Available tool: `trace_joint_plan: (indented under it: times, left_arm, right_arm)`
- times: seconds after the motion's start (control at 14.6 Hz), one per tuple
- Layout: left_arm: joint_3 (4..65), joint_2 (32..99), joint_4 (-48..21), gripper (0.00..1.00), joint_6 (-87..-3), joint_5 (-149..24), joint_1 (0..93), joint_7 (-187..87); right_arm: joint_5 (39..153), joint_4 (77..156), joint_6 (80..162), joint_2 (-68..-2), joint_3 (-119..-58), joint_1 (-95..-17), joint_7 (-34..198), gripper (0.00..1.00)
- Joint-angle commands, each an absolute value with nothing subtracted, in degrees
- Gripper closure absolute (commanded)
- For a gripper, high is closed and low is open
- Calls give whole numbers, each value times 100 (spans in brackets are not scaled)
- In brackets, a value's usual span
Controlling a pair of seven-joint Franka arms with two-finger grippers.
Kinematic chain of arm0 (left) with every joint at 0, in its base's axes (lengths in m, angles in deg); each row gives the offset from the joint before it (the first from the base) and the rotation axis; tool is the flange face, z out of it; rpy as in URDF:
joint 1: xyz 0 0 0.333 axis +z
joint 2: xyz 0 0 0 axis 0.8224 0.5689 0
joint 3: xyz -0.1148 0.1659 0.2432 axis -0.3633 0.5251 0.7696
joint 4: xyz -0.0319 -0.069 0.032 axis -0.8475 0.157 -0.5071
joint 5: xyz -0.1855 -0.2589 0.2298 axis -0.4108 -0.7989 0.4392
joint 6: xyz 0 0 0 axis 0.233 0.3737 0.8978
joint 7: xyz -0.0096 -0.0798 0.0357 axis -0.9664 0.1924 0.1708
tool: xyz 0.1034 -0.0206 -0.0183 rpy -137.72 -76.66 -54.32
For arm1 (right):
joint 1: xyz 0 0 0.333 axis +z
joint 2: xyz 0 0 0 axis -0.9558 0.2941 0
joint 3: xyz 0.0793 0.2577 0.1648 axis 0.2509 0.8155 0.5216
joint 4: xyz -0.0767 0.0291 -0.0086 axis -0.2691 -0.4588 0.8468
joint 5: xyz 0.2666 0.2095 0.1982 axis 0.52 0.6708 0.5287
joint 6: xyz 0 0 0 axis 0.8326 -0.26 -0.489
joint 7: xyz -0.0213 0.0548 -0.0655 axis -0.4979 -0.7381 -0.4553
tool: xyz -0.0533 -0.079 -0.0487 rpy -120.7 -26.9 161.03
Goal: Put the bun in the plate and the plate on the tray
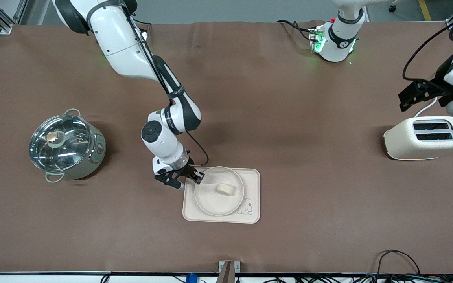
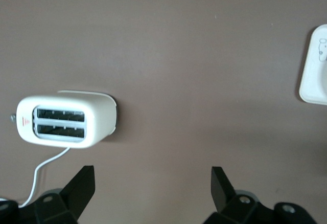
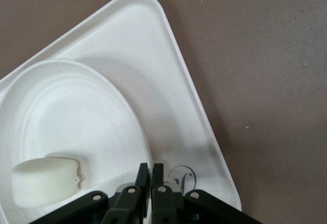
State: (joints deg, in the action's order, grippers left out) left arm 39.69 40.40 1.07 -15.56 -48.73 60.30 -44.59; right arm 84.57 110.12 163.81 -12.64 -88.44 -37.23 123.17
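Note:
The round cream-white plate (image 1: 214, 202) lies on the rectangular tray (image 1: 252, 181) with the rabbit drawing, near the table's middle. The small pale bun (image 1: 225, 189) lies in the plate. My right gripper (image 1: 198, 177) is at the plate's rim on the side toward the right arm's end, shut on the rim. The right wrist view shows the bun (image 3: 45, 180), the plate (image 3: 76, 116), the tray (image 3: 173, 96) and the gripper (image 3: 150, 170) pinching the rim. My left gripper (image 1: 403, 100) is open and empty (image 2: 153, 183), moving high above the table by the toaster.
A cream toaster (image 1: 423, 137) stands toward the left arm's end of the table and shows in the left wrist view (image 2: 66, 121). A steel pot with a glass lid (image 1: 67, 145) stands toward the right arm's end. A corner of the tray (image 2: 314, 75) shows in the left wrist view.

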Motion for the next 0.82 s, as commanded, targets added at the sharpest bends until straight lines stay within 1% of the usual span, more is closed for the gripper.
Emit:
trace_joint_plan:
  times: [0.0,0.07,0.14,0.21,0.41,0.55,0.69,0.76]
  left_arm:
    - [4580,3363,-660,0,-1584,-5222,5629,-4754]
    - [4677,3301,-731,0,-1584,-5293,5621,-4850]
    - [4713,3257,-827,0,-1575,-5302,5603,-4921]
    - [4704,3213,-880,0,-1584,-5320,5629,-4930]
    - [4687,3291,-819,0,-1575,-5320,5612,-4939]
    - [4652,3300,-819,0,-1575,-5320,5603,-4939]
    - [4643,3309,-802,0,-1575,-5320,5594,-4939]
    - [4634,3318,-775,0,-1575,-5311,5585,-4939]
  right_arm:
    - [8556,10925,16431,-1198,-8825,-3739,12405,23]
    - [8599,10925,16431,-1233,-8825,-3722,12414,7]
    - [8634,10925,16431,-1268,-8825,-3713,12405,0]
    - [8626,10925,16414,-1347,-8825,-3713,12344,0]
    - [8600,10986,16169,-1882,-8860,-3774,12300,0]
    - [8538,10986,15433,-2242,-9052,-3853,12291,0]
    - [8346,10986,14397,-2716,-9447,-3853,12300,0]
    - [8058,10986,13853,-2979,-9641,-3853,12300,0]
